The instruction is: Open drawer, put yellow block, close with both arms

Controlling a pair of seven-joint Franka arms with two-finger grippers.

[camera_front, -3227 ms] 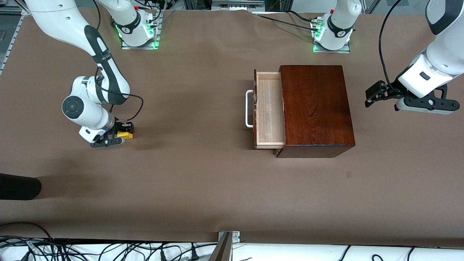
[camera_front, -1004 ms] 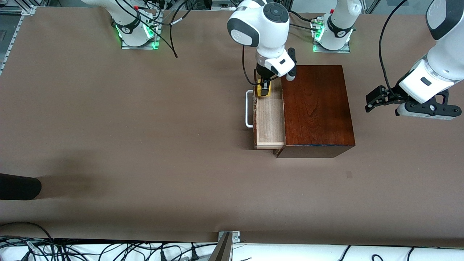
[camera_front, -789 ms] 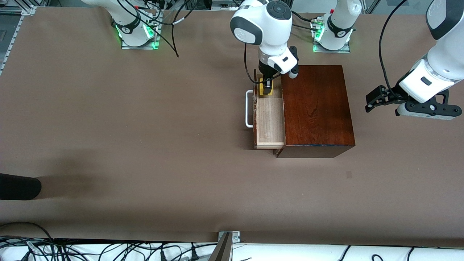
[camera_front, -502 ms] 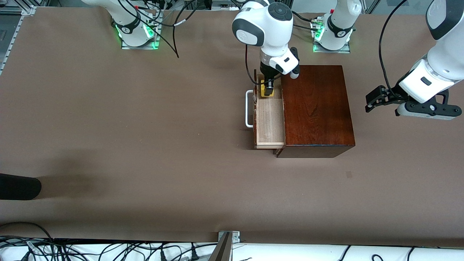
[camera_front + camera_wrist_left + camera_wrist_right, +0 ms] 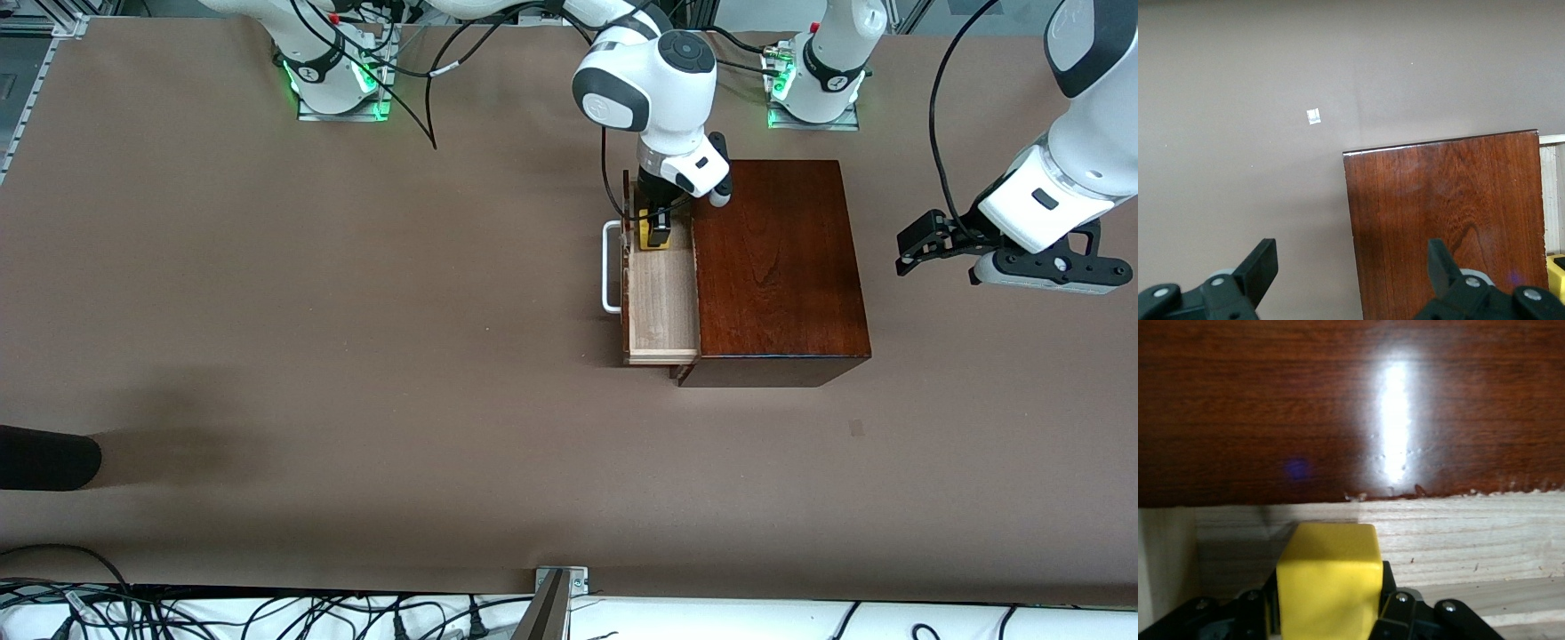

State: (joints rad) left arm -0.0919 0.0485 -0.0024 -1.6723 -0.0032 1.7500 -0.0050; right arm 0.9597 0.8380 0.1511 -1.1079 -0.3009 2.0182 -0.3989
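The drawer [image 5: 662,298] stands pulled out of the dark wooden box [image 5: 773,267], its white handle [image 5: 609,267] toward the right arm's end. My right gripper [image 5: 656,233] is shut on the yellow block [image 5: 652,238] and holds it low inside the drawer, at the end nearest the bases. In the right wrist view the yellow block [image 5: 1328,583] sits between the fingers over the pale drawer floor [image 5: 1458,547]. My left gripper [image 5: 916,244] is open and empty, waiting in the air beside the box; its view shows the box top [image 5: 1445,220].
A dark object [image 5: 44,458] lies at the table edge toward the right arm's end. A small pale mark [image 5: 855,428] lies on the brown table, nearer the front camera than the box. Cables run along the front edge.
My right gripper carried the yellow block from the table at the right arm's end to the drawer and has lowered it into the drawer. The left arm has barely moved.
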